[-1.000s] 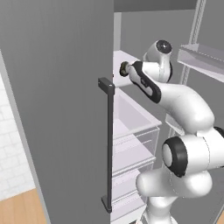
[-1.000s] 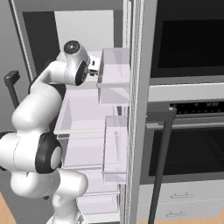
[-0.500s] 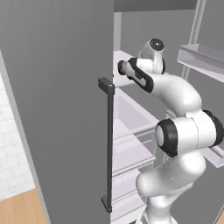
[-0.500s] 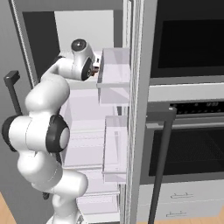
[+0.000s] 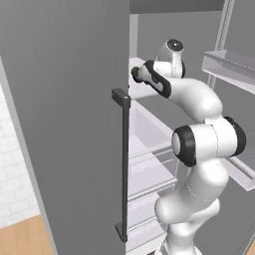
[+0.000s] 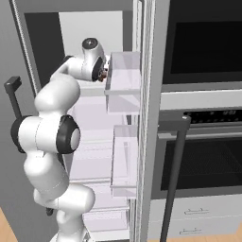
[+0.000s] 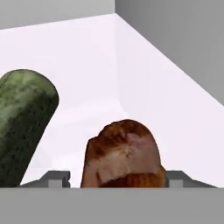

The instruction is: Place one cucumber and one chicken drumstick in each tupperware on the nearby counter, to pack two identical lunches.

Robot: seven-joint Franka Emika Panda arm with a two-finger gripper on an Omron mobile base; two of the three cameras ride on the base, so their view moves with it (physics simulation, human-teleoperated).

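In the hand view a browned chicken drumstick (image 7: 122, 153) lies on the pale fridge shelf (image 7: 87, 52), right between the tips of my gripper (image 7: 118, 179). The right fingertip (image 7: 177, 178) sits against its side. A thin strip of shelf shows between it and the left fingertip (image 7: 59, 179), so I cannot tell whether it is gripped. A dark green cucumber (image 7: 24, 122) lies just left of it. My gripper (image 5: 135, 74) reaches deep onto the fridge's upper shelf. The tupperware and the counter are out of view.
The open grey fridge door with its dark handle (image 5: 123, 164) stands close on the arm's left. Clear door bins (image 6: 124, 80) hang on its right, with lower shelves and drawers (image 5: 149, 164) beneath. A black wall oven (image 6: 203, 156) is beside the fridge.
The arm has pushed further into the fridge along the upper shelf, and the jaws have narrowed around the drumstick.
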